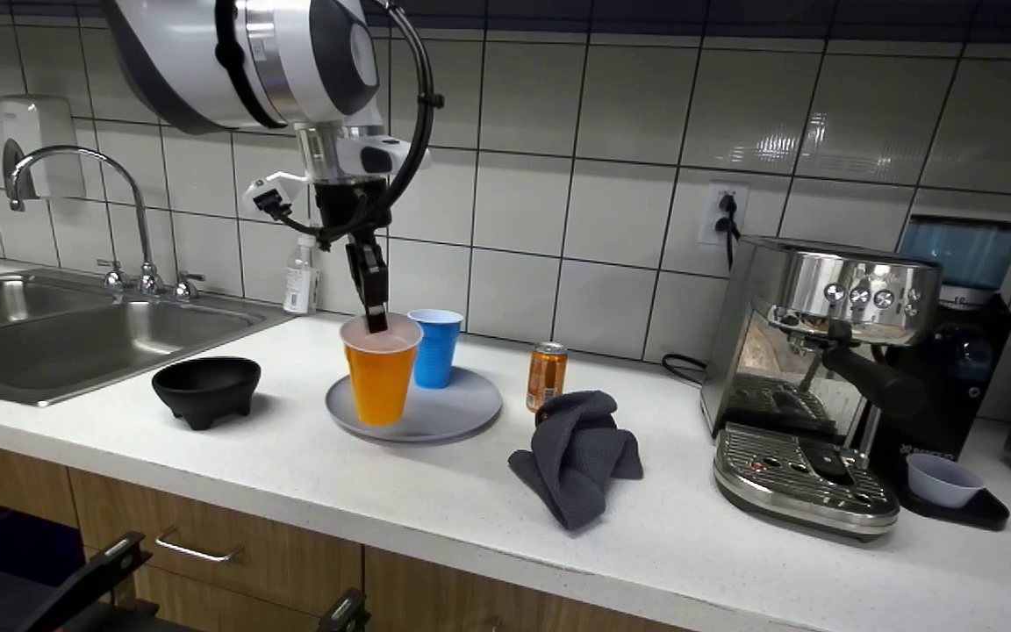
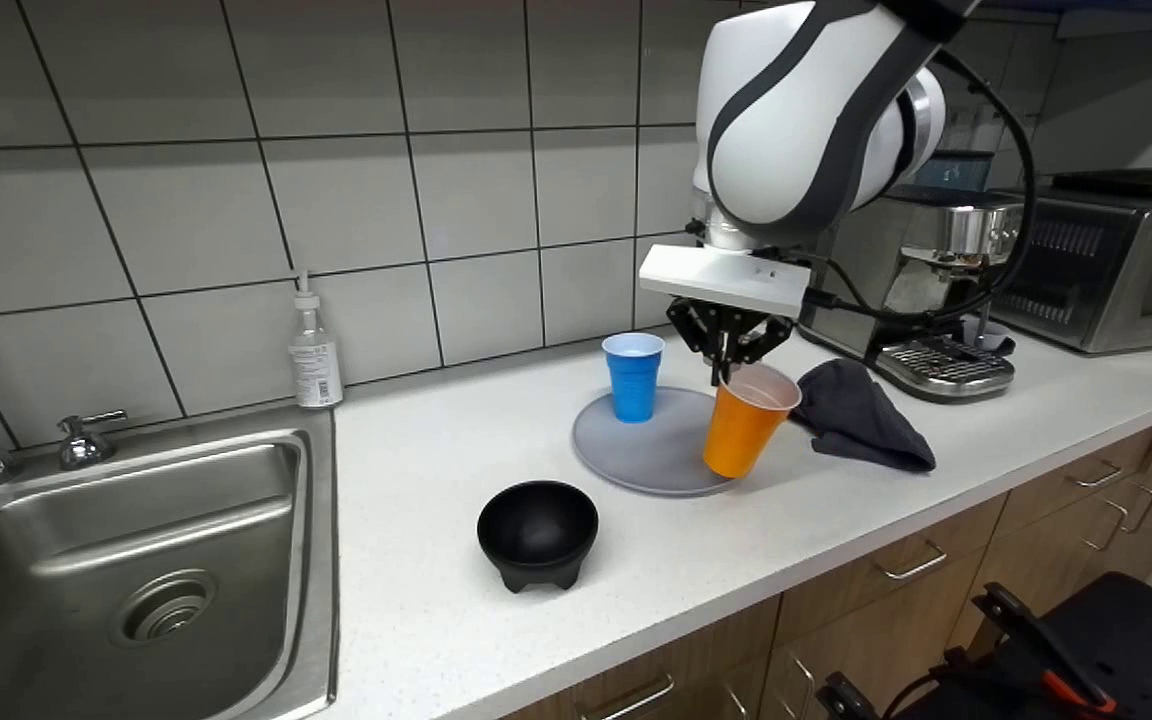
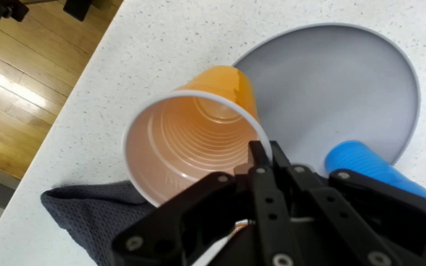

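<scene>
Tool (image 3: 268, 153) pinched the orange cup (image 1: 380, 382) by just 1 side of its lip, probably why it tilted! It leaned at the plate (image 3: 331, 88), toward the front edge of the surface (image 2: 416, 560); the blue cup (image 1: 438, 351) stood nearer the back edge.

In an exterior view, sink (image 1: 111, 342) cut off, blue cup (image 1: 440, 344) partly behind orange cup (image 1: 379, 386)
</scene>
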Available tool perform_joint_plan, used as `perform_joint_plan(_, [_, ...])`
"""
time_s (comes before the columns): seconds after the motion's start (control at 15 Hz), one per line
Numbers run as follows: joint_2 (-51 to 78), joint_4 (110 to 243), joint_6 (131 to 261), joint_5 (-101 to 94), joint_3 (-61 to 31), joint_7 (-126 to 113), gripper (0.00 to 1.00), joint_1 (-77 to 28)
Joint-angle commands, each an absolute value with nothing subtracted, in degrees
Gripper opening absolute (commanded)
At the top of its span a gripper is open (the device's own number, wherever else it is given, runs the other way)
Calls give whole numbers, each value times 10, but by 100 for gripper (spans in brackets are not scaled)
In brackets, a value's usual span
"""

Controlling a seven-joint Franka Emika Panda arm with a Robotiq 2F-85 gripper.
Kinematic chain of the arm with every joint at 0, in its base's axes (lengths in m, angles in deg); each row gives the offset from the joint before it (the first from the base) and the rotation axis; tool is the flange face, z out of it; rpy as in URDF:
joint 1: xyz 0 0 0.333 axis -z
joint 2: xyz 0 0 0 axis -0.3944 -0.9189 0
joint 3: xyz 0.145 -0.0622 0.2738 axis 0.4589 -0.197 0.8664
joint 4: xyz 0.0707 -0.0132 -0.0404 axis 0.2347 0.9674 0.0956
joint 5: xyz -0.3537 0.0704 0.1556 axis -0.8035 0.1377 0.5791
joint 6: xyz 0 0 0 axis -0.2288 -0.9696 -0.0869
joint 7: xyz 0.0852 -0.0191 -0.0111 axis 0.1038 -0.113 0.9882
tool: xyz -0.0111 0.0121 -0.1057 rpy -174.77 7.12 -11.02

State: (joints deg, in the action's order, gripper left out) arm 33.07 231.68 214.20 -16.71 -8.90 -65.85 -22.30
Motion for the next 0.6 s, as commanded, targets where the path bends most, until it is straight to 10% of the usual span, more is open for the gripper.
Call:
perform_joint_plan(0.0, [288,2269,2138,-191,-81,-683,1,-228])
perform_joint_plan(0.53, [198,2186,2137,-217,-109,-717,1,-270])
